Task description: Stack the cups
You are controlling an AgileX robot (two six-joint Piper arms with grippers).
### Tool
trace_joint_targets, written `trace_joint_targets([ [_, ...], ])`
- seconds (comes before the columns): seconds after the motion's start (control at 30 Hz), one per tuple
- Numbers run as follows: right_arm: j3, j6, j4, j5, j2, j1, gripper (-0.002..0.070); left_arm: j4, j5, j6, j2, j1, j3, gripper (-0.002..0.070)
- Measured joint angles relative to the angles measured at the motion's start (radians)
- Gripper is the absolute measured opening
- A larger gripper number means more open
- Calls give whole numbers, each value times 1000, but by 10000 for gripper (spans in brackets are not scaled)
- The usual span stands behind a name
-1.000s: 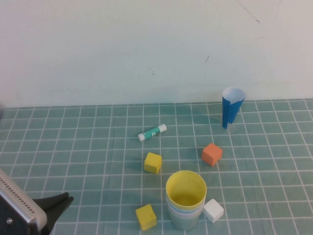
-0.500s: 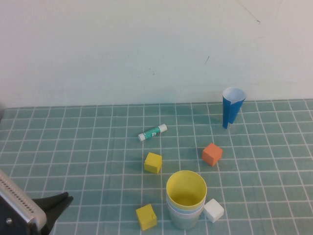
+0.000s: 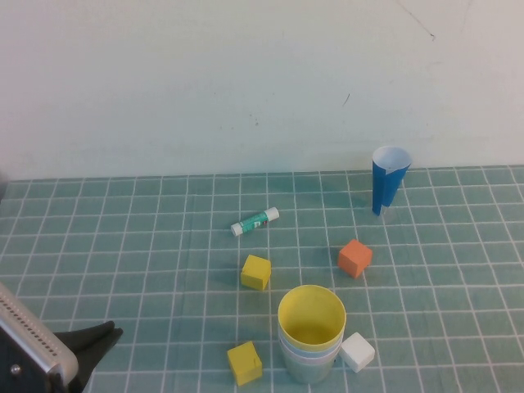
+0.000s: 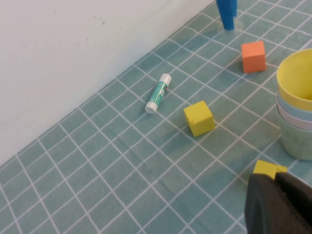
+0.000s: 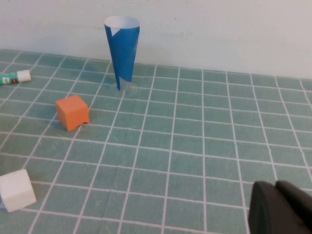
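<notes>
Green gridded bench (image 3: 123,246): cups (image 3: 310,332) nested, stacking looks finished; left hand (image 3: 97,341) and right hand (image 5: 280,207) parked, both pressed together.

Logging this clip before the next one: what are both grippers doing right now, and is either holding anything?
Left gripper: at the table's near left corner, fingers shut, holding nothing.
Right gripper: seen only in the right wrist view, fingers shut, holding nothing.

We see a yellow cup (image 3: 311,316) nested over pale blue and green ones on the teal, white-gridded desk (image 3: 147,246).
</notes>
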Motion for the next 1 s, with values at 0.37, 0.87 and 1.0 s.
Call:
trace_joint_targets([
  [0.37, 0, 0, 0, 0, 0, 0, -2, 0, 0, 0, 0, 0, 0, -2],
  [0.87, 0, 0, -2, 0, 0, 2, -2, -205, 4, 8, -248, 130, 190, -2],
  [1.0, 0, 0, -2, 0, 0, 2, -2, -276, 23, 10, -381, 276, 264, -2],
])
